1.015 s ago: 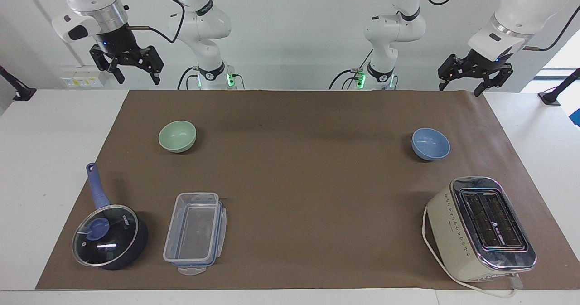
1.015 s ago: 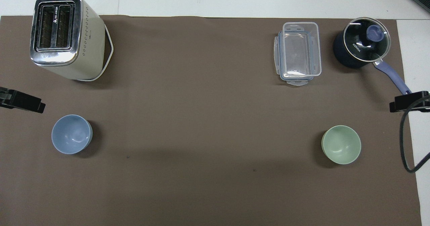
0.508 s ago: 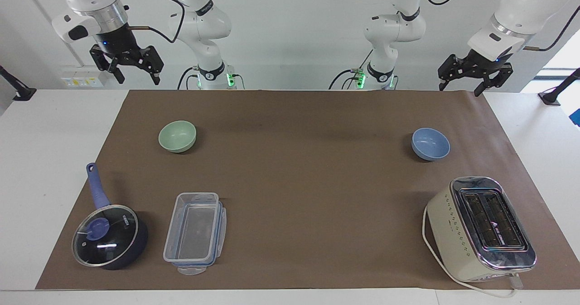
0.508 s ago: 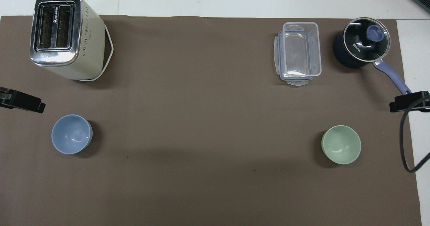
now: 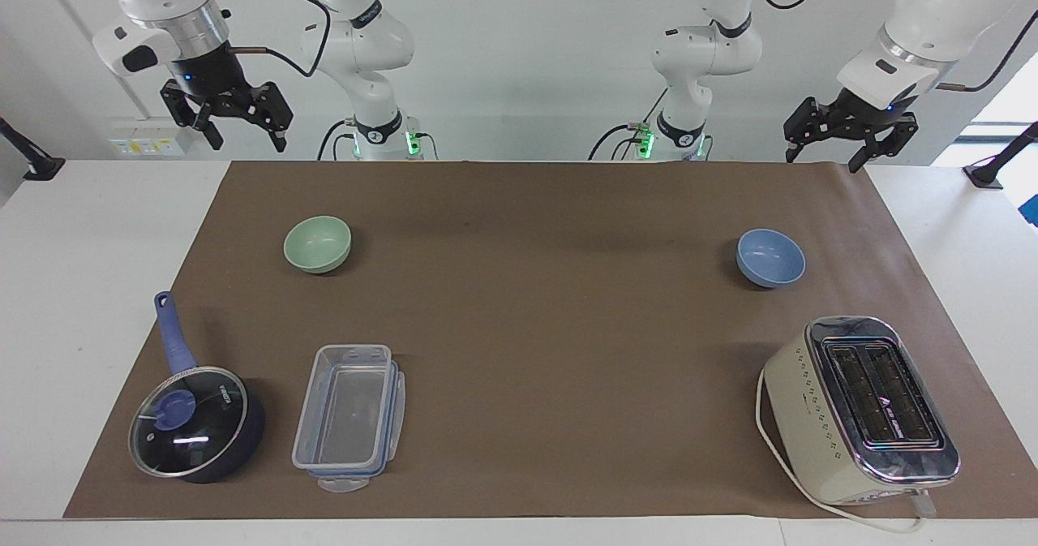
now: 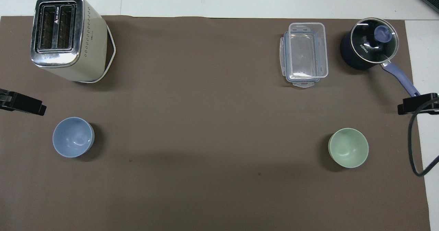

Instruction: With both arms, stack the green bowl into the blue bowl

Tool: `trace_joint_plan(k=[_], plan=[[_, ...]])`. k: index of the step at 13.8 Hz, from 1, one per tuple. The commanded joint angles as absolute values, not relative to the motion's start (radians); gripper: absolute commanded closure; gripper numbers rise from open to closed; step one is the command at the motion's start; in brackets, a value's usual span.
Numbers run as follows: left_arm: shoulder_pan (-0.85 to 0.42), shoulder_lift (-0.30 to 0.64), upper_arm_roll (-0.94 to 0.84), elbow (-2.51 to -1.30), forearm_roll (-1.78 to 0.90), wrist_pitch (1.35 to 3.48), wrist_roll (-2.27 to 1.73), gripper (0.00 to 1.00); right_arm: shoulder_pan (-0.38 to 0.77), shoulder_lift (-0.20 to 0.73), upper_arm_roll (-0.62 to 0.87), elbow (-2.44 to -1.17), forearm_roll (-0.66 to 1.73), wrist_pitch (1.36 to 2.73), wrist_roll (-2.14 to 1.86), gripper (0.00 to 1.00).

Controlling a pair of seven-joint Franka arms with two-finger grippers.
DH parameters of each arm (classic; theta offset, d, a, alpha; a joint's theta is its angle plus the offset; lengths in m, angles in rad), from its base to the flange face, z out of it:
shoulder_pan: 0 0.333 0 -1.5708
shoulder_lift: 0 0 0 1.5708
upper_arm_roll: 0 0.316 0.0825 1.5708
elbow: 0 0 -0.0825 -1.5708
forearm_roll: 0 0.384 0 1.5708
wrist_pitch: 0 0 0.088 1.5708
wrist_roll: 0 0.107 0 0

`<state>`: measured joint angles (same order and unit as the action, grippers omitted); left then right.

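Green bowl sitting below open, empty right hand, blue bowl lying below open, empty left hand, both hands hovering at tabletop corners.

One camera sits high across the desk and faces the robots, so both arm bases stand at the top of its frame and the whole brown mat lies below them. The other hangs high over the robots' own end and looks forward and steeply down, closer in, so the mat fills nearly its whole frame. Both share the mat with the toaster, pan, box and two bowls, turned half a turn between views.
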<state>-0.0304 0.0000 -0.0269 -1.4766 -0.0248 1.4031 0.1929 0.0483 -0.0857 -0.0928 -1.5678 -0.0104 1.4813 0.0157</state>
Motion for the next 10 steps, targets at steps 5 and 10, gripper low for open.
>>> trace_joint_plan(k=[5,10], plan=[[-0.017,-0.043,-0.031,-1.541,-0.024,1.423,0.204,0.0,0.038,-0.091,-0.084,-1.562,-0.009,1.466,0.009,0.0],[-0.009,-0.15,-0.017,-1.801,-0.06,1.604,0.276,0.0,0.038,-0.091,-0.084,-1.562,-0.009,1.466,0.009,0.0]])
